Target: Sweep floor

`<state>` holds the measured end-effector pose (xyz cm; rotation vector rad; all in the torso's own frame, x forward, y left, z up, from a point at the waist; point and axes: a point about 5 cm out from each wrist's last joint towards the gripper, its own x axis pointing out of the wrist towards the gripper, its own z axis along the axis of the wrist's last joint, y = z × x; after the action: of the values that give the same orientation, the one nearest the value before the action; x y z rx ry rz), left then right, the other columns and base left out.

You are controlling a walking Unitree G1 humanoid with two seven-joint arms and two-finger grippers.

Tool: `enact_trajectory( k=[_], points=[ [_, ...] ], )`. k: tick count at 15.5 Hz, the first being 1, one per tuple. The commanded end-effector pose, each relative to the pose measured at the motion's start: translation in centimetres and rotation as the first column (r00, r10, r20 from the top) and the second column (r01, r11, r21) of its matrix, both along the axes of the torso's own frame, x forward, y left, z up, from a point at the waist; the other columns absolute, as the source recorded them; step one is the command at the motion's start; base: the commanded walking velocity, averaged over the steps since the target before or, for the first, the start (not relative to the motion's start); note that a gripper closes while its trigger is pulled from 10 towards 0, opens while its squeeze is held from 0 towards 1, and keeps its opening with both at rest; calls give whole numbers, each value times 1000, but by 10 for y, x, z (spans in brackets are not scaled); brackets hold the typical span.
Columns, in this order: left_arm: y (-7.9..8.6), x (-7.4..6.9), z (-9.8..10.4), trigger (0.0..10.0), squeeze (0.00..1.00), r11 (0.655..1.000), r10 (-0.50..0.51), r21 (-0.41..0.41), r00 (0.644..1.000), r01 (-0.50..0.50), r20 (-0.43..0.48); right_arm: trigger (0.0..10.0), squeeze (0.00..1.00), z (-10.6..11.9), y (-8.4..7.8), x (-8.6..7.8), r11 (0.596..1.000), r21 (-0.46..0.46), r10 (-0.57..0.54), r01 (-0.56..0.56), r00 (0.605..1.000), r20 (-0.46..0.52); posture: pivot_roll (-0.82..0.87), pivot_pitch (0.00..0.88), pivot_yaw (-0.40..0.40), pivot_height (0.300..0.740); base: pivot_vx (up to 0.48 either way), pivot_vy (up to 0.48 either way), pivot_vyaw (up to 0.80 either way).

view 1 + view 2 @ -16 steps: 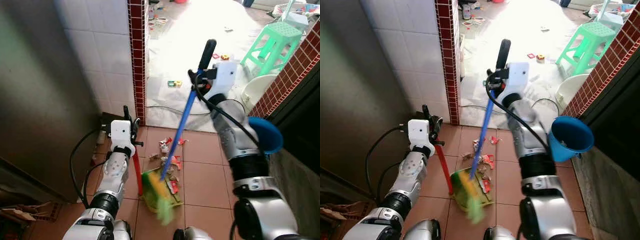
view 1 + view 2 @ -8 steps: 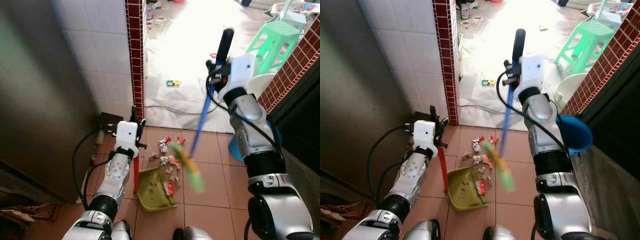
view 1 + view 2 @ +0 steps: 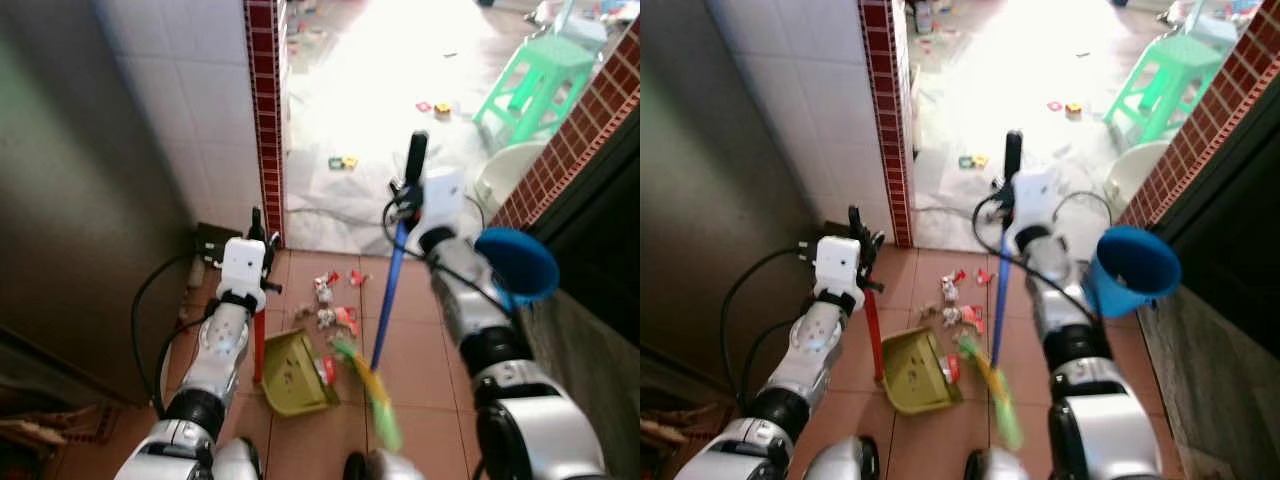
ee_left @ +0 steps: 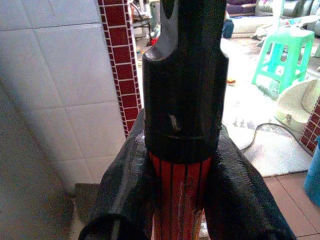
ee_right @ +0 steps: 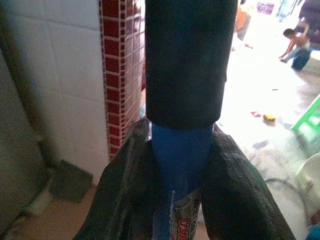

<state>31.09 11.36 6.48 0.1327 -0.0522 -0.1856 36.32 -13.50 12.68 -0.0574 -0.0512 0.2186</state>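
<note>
On the terracotta tile floor (image 3: pixel 420 350) by the red-brick doorway edge (image 3: pixel 264 110) we stand over the mess, with a mint-green stool (image 3: pixel 535 80) and a blue bucket (image 3: pixel 520 265) off to our right. Our right gripper (image 5: pixel 172 200) is pinched around the blue shaft of the broom (image 3: pixel 388 300), just under its black grip; the shaft slopes down toward us and the green-yellow bristles (image 3: pixel 372 395), blurred, sit on the near side of the litter. Our left gripper (image 4: pixel 182 200) is clamped on the red handle of the olive-green dustpan (image 3: pixel 290 372), which rests on the tiles with its mouth facing the scraps.

Those scraps of red and white litter (image 3: pixel 335 318) lie scattered just beyond and beside the pan, a few apparently already inside it. As we judge it, the bristles need to go to the far side of the pile, then come back in short, low strokes toward the pan. We should press the pan's lip flat to the tile and hold it steady, so nothing slips underneath.
</note>
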Motion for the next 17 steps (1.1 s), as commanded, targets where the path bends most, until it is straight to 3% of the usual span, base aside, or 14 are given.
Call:
enact_trajectory(
  k=[1, 3, 5, 10, 12, 14, 17],
  points=[
    [2, 1, -2, 10000, 0, 998, -16, 62, 1000, 17, -18, 10000, 0, 12, 3, 4, 1000, 9, -1, 0, 999, 54, -67, 98, -34, 740, 0, 0, 0],
    [3, 1, -2, 10000, 0, 998, -13, 59, 1000, 14, -18, 10000, 0, 10, 15, 4, 999, 30, 27, -29, 998, 49, -60, 95, -37, 740, 0, 0, 0],
    [3, 1, -3, 10000, 0, 998, -17, 60, 1000, 18, -25, 10000, 0, 11, 25, 5, 992, 113, 49, -53, 998, 33, -61, 94, -37, 740, 0, 0, 0],
    [-2, 0, -4, 10000, 0, 999, -34, 28, 999, 35, -39, 10000, 0, 25, 25, 15, 950, 309, 42, -35, 999, -15, -72, 90, -35, 740, 0, 0, 0],
    [-3, 0, -4, 10000, 0, 999, -35, 14, 999, 35, -40, 10000, 0, 34, 23, 19, 937, 348, 44, -37, 999, -11, -72, 87, -38, 740, 0, 0, 0],
    [-2, 0, -5, 10000, 0, 1000, -23, 3, 999, 23, -46, 10000, 0, 46, 20, 22, 943, 329, 47, -53, 999, 26, -72, 86, -42, 740, 0, 0, 0],
    [-1, 0, -6, 10000, 0, 999, -33, -2, 998, 33, -53, 10000, 0, 76, 11, 23, 986, 142, 57, -85, 980, 189, -76, 84, -47, 740, 0, 0, 0]
  ],
)
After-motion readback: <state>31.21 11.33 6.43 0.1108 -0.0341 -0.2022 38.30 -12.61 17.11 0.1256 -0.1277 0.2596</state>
